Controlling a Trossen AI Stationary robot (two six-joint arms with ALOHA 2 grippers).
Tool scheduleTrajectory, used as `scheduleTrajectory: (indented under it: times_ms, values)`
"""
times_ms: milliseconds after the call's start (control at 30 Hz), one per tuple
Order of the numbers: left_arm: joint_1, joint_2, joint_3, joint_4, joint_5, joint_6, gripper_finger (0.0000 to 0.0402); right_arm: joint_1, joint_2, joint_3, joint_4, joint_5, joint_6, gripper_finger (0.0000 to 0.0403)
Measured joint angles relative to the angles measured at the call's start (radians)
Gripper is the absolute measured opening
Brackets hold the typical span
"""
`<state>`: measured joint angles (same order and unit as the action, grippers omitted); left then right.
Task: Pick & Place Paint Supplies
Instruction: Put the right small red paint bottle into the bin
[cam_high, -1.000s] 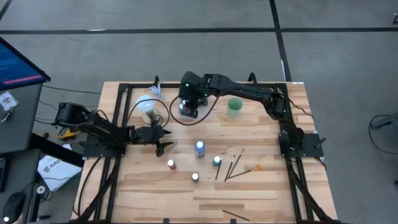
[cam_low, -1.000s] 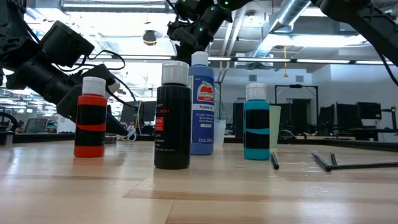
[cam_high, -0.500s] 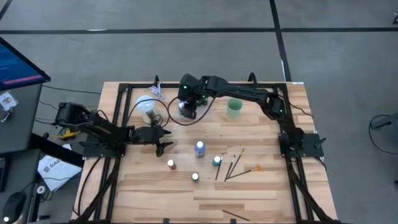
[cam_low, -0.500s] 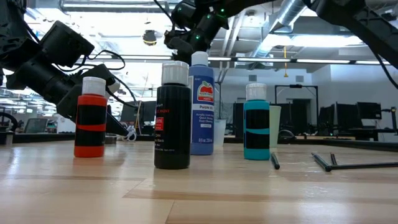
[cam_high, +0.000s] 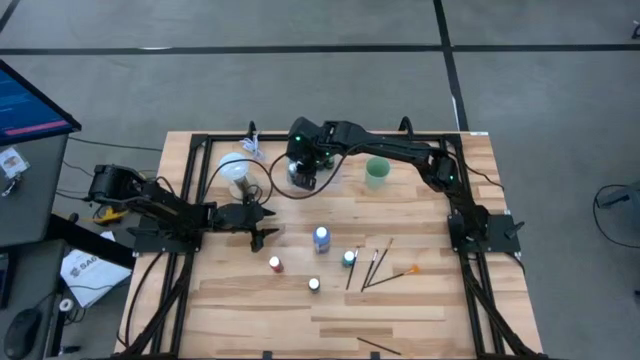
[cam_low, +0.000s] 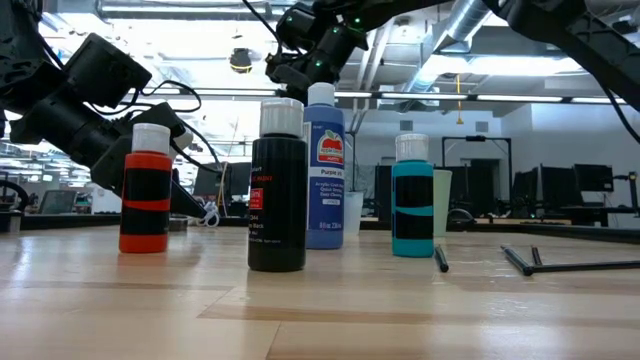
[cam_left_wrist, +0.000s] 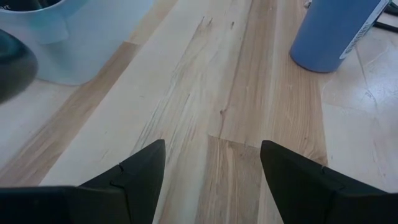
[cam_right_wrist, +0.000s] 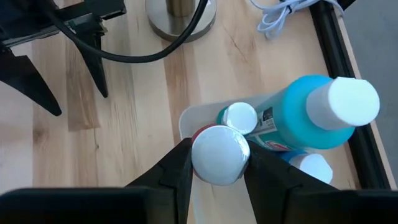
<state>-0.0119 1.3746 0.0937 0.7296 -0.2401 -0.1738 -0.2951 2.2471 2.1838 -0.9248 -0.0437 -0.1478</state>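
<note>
My right gripper (cam_right_wrist: 217, 163) hangs over the clear tray (cam_right_wrist: 184, 122) at the table's far middle, shut on a white-capped paint bottle (cam_right_wrist: 219, 154) with red showing under the cap. In the tray lie a light-blue bottle (cam_right_wrist: 292, 118) and a teal-green one (cam_right_wrist: 239, 117). On the table's near half stand a blue (cam_high: 321, 238), a teal (cam_high: 349, 258), a red (cam_high: 275, 264) and a black bottle (cam_high: 314, 285), upright on their bases. The brushes (cam_high: 375, 265) lie flat beside them, one orange-tipped (cam_high: 410, 270). My left gripper (cam_high: 262, 225) waits open at the left. My right gripper pinches the bottle's white cap (cam_right_wrist: 210, 168) between its two fingers, one on each side. The fingers slant down from the table's right side. The bottle hangs upright below them, over the tray's bottles; whether its base touches anything is hidden by the cap.
A translucent green cup (cam_high: 377, 172) stands just right of the tray. A white lamp-like object with a round base (cam_high: 235, 167) and a looping black cable (cam_high: 270, 185) sit left of it. A black frame (cam_high: 190, 150) borders the table.
My right gripper has sunk slightly toward the tray with the bottle still in its fingers.
</note>
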Motion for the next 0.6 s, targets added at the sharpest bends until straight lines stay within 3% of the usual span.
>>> scheduleTrajectory:
  times_ms: [600]
  values:
    - [0.000, 0.000, 0.000, 0.007, -0.004, 0.000, 0.0248, 0.000, -0.002, -0.041, 0.063, 0.000, 0.037, 0.0114]
